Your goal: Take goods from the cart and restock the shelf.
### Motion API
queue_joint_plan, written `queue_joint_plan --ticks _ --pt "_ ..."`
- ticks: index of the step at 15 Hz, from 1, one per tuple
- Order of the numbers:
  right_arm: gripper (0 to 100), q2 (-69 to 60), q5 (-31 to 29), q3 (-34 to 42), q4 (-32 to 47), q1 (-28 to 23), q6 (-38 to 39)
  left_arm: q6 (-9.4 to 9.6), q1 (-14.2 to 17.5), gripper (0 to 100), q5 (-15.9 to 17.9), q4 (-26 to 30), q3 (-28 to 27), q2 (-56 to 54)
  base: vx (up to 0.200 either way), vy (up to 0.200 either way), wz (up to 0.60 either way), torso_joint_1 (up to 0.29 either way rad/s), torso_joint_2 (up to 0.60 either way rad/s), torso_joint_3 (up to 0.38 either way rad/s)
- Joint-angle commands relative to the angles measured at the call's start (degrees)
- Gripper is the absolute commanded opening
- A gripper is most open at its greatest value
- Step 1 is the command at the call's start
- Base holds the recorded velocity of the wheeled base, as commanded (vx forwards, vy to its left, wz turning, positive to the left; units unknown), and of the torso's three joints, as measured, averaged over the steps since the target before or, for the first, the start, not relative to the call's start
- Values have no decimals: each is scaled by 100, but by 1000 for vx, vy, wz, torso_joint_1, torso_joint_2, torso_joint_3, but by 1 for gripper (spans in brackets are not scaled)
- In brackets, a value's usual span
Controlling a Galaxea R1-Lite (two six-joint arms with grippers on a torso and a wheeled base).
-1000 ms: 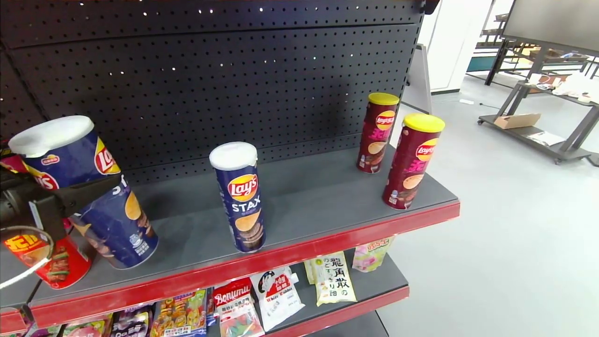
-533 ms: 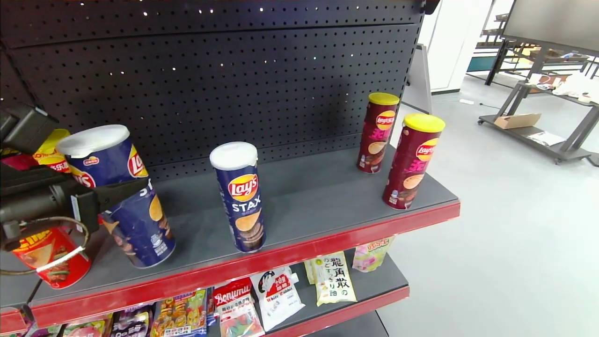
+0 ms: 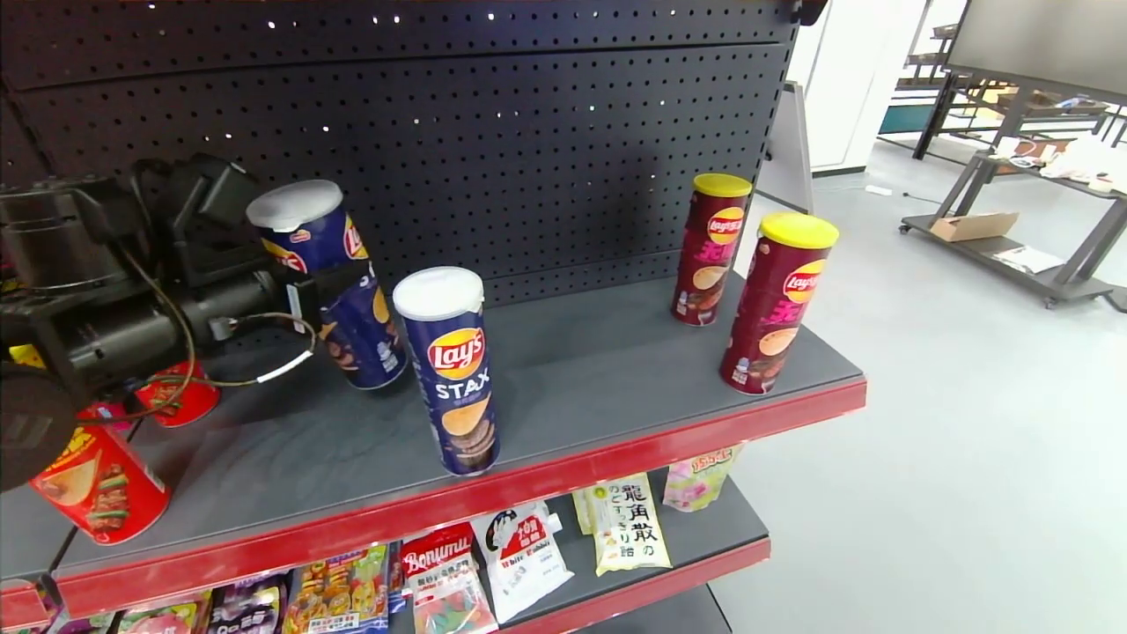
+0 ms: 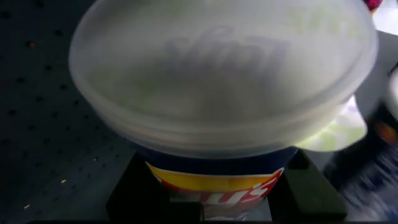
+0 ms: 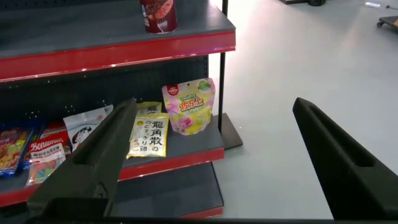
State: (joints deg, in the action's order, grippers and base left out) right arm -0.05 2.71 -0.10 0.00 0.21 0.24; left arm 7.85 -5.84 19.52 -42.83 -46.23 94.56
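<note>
- Head view: the left fingers [image 3: 342, 275] clamp a tilted blue cylindrical chip can with a white plastic lid [image 3: 361, 339] around its middle. This leaves its base free to land near the back edge of the grey shelf with a red front lip [image 3: 572, 387], just behind a matching upright blue can [image 3: 449, 370], probably to form a row.
- Left wrist view: dark fingers [image 4: 134, 193] press both sides of the can [image 4: 217, 180].
- Right wrist view: the right fingers [image 5: 93, 168] are spread wide and empty, seemingly parked clear near the lower shelf's snack bags [image 5: 149, 134].

On the grey metal shelf [image 3: 581, 379], an upright blue cardboard chip can [image 3: 449, 370] stood near the front edge. A tilted blue chip can [image 3: 304, 229] was behind it, leftward. A maroon yellow-lidded chip can [image 3: 779, 304] stood at right, with a second maroon can [image 3: 711, 249] behind it.
</note>
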Motion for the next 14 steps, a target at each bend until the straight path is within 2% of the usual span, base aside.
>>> queue_joint_plan --ticks 1,3,7,8,11,14 --pt "100 5 2 1 0 -3 -7 -170 -146 0 -9 -50 -563 801 0 0 0 0 0 0" --pt "100 5 2 1 0 -3 -7 -223 -260 0 -36 -50 -888 1073 0 0 0 0 0 0" --pt "100 5 2 1 0 6 -7 -231 -304 0 -44 -7 -1196 1363 0 0 0 0 0 0" --pt "100 5 2 1 0 -3 -7 -231 -409 0 -115 125 -1345 1442 0 0 0 0 0 0" --pt "100 5 2 1 0 6 2 -240 -462 0 -159 301 -1662 1627 0 0 0 0 0 0" --pt "100 5 2 1 0 6 2 -240 -532 0 -159 310 -1776 1706 0 0 0 0 0 0"
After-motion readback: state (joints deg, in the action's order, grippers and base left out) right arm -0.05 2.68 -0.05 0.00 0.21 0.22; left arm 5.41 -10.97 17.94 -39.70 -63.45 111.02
